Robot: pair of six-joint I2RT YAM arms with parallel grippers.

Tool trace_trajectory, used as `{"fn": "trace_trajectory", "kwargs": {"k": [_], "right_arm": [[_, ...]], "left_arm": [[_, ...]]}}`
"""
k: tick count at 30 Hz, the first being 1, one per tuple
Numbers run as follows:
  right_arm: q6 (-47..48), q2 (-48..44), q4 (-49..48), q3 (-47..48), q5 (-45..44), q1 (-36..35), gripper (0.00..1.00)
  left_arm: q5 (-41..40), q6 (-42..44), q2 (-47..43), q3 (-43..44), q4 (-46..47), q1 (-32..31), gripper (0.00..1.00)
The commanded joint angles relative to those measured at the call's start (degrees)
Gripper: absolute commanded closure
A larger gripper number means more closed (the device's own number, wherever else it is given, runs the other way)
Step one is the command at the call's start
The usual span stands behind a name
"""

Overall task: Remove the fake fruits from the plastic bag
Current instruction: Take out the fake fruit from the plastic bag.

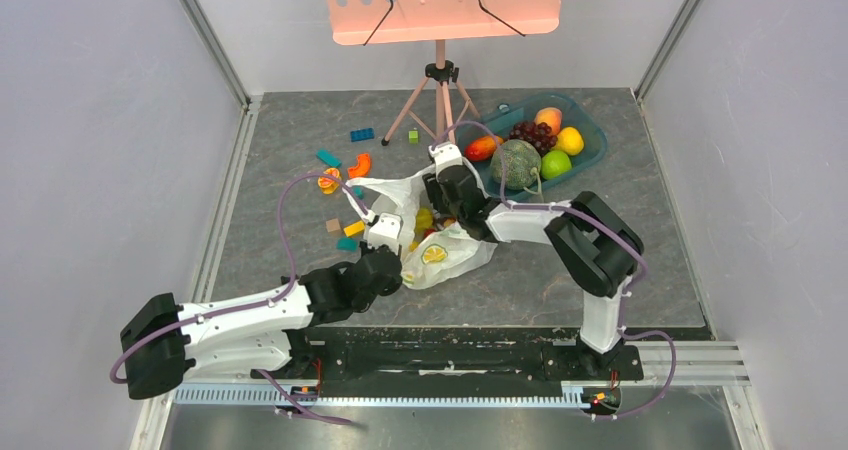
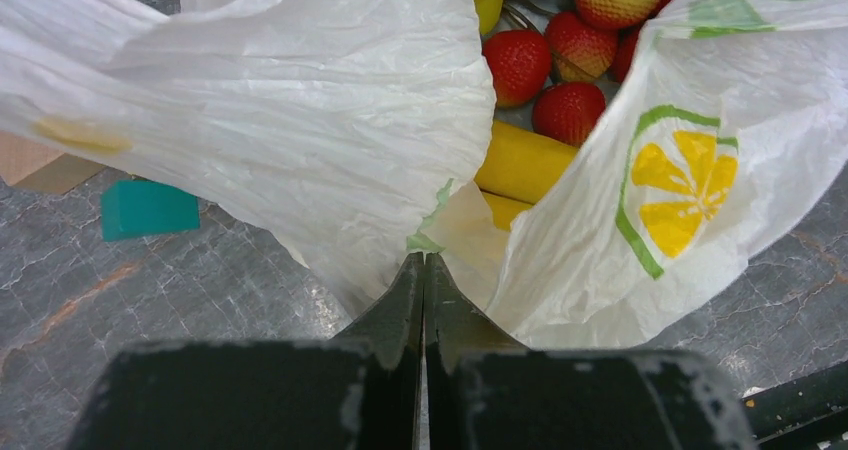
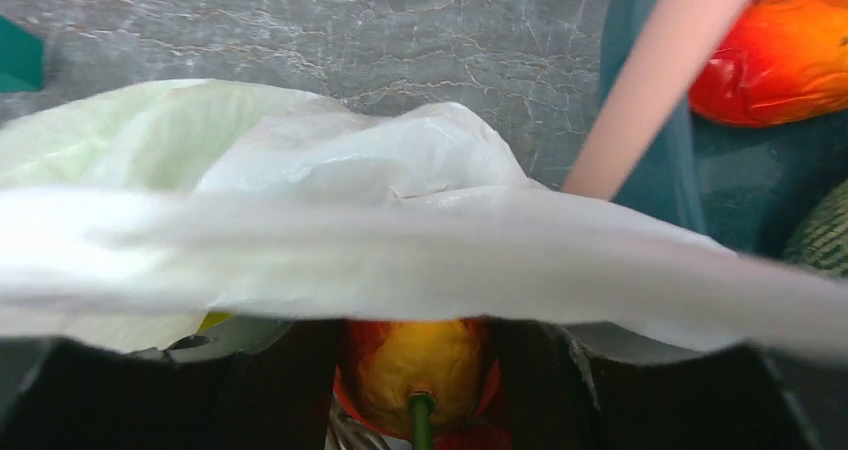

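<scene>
Fruits not out yet: banana bunch (image 2: 522, 160) and red-pink cluster (image 2: 560, 65) both sit inside plastic bag (image 1: 462, 255), seen through its open mouth in left wrist view. Bag lies crumpled mid-counter (image 1: 280, 150), lemon print on the near side facing up.

Left fingers (image 2: 423, 282) are pressed fully together, pinching the bag's thin near edge at the mouth. Film bunches right at the tips.

Right fingers (image 1: 445, 208) reach down into the bag mouth from the far side. In right wrist view the bag rim drapes blurred across the frame. Under it one yellow-red ball (image 3: 425, 365) with a green stem sits between the two dark fingers, which stand partly apart. Can't tell whether they touch or grip it.

Teal tray (image 1: 597, 140) is on the counter to the far right of the bag, beside the right arm. It holds netted melon (image 1: 515, 163), dark grapes (image 1: 533, 132), plus orange, yellow, green and red pieces. Tripod stand (image 1: 440, 95) with a pink board is behind the bag. Small coloured blocks (image 1: 345, 160) are scattered left of the bag; teal block (image 2: 148, 210) lies just beside it, near the left fingers.
</scene>
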State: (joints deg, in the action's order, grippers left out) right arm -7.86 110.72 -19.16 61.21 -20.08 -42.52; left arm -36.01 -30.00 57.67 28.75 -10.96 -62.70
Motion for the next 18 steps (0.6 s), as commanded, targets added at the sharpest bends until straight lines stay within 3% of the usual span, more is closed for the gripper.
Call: {"fn": "trace_trajectory", "kwargs": {"k": [1, 18], "right_arm": [[1.47, -9.16, -0.93, -3.33, 2.57, 0.15, 0.53], [-0.19, -28.76, 6.21, -7.75, 11.23, 0.16, 0.58]], "left_arm": [[-2.44, -1.6, -1.41, -0.37, 0.42, 0.25, 0.98], [-0.83, -2.9, -3.26, -0.46, -0.6, 0.24, 0.98]]}}
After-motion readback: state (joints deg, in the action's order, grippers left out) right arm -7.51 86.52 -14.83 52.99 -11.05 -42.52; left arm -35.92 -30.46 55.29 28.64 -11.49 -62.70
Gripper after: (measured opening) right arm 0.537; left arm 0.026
